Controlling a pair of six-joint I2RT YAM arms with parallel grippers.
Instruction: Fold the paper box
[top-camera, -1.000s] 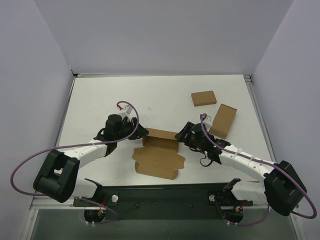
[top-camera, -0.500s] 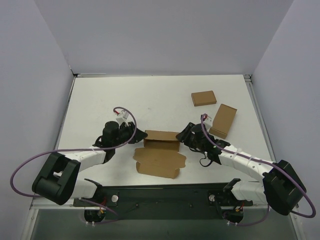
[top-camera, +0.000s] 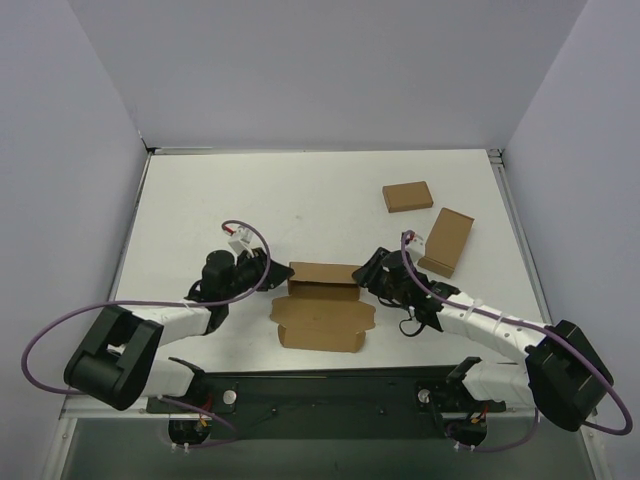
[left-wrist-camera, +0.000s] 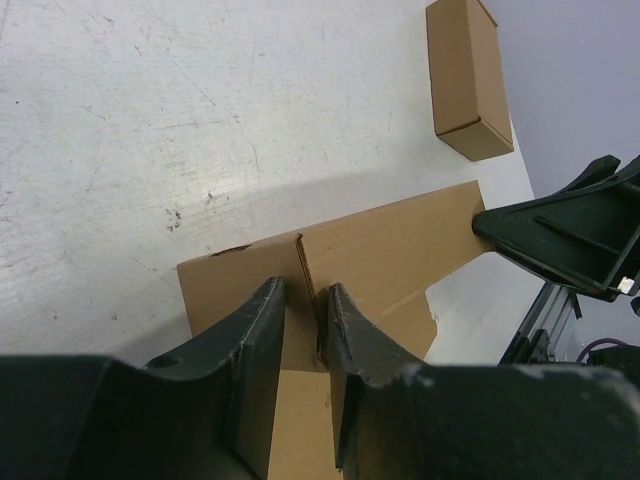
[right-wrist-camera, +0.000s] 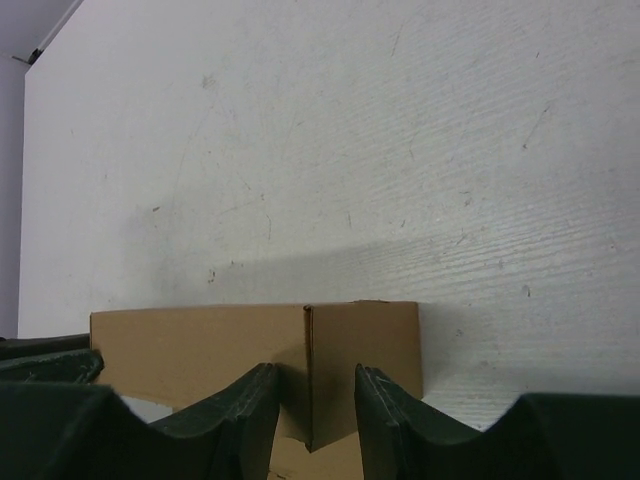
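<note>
The paper box (top-camera: 322, 318) is a brown die-cut sheet lying flat on the table between my arms, with its back wall (top-camera: 323, 275) folded up. My left gripper (top-camera: 279, 272) is at the wall's left end. In the left wrist view its jaws (left-wrist-camera: 302, 292) are open a narrow way astride the upright corner flap (left-wrist-camera: 240, 285). My right gripper (top-camera: 363, 272) is at the right end. There its jaws (right-wrist-camera: 316, 372) are open a little wider, with the corner edge of the side flap (right-wrist-camera: 365, 345) between them and a gap on either side.
Two small ready-made brown boxes lie at the back right, one flat (top-camera: 407, 196) and one nearer my right arm (top-camera: 446, 241). The white table (top-camera: 300, 200) is walled on three sides. Both arms reach low over the near half.
Both grippers' jaws have narrowed around the back wall's corners. My left wrist has dropped lower and drawn back a little. The back wall stands more upright than before.
</note>
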